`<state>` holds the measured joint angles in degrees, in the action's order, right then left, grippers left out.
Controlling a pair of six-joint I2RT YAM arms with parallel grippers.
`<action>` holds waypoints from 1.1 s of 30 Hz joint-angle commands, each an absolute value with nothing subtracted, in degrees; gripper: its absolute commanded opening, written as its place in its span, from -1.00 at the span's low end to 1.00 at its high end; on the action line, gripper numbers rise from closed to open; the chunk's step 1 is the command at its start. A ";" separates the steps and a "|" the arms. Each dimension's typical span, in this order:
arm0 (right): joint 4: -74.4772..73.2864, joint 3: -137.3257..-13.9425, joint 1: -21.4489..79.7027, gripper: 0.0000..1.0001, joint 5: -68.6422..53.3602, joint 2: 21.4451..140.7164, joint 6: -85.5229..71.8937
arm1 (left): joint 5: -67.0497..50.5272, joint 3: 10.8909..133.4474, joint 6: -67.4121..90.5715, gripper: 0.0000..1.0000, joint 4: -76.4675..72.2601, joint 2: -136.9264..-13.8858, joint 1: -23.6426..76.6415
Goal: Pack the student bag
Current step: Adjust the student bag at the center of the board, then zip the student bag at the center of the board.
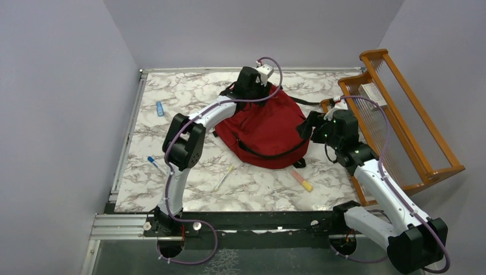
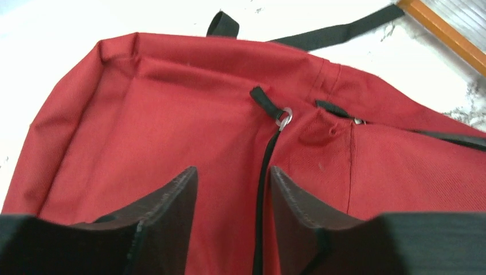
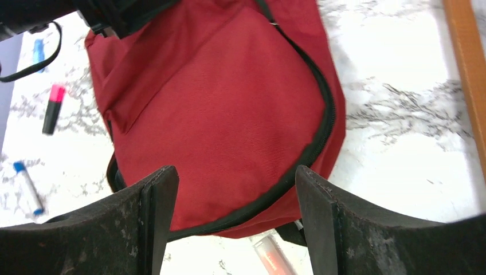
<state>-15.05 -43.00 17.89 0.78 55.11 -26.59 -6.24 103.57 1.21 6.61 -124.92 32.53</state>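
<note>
Red student bag [image 1: 263, 129] central on marble table [image 1: 189, 91]; left tool [image 2: 233, 172], right tool [image 3: 235, 172] spread above.

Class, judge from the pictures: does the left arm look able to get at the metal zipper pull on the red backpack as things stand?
Probably yes. The left gripper hangs open over the backpack, and the zipper pull lies just ahead of its fingertips with nothing in between.
</note>
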 commanded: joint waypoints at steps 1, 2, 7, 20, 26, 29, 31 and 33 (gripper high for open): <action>-12.63 -46.57 17.59 0.59 -10.45 55.33 -18.31 | -12.14 95.98 5.30 0.10 1.53 -115.08 30.00; -12.80 -47.37 17.58 0.59 -11.40 55.95 -18.05 | -13.39 93.96 6.44 0.15 0.74 -113.39 29.25; -14.74 -52.79 17.83 0.53 -17.17 61.22 -14.56 | -16.23 84.70 10.39 0.29 -2.14 -104.27 25.33; -17.62 -68.62 41.14 0.37 -10.58 82.87 -4.30 | -15.86 61.07 22.28 0.66 -2.24 -82.52 8.50; -21.60 -79.42 47.30 0.29 -10.10 96.53 2.88 | -12.18 58.37 24.85 0.94 5.34 -77.13 3.75; -22.15 -83.49 48.51 0.16 -8.88 101.96 4.87 | -7.97 60.30 25.24 0.98 12.61 -76.88 3.32; -23.44 -87.12 48.71 0.08 -8.50 105.49 6.21 | -7.44 60.15 24.82 0.97 13.76 -75.99 3.05; -25.36 -90.73 49.00 0.03 -7.84 108.94 7.46 | -8.58 58.69 24.68 0.98 13.46 -74.69 2.91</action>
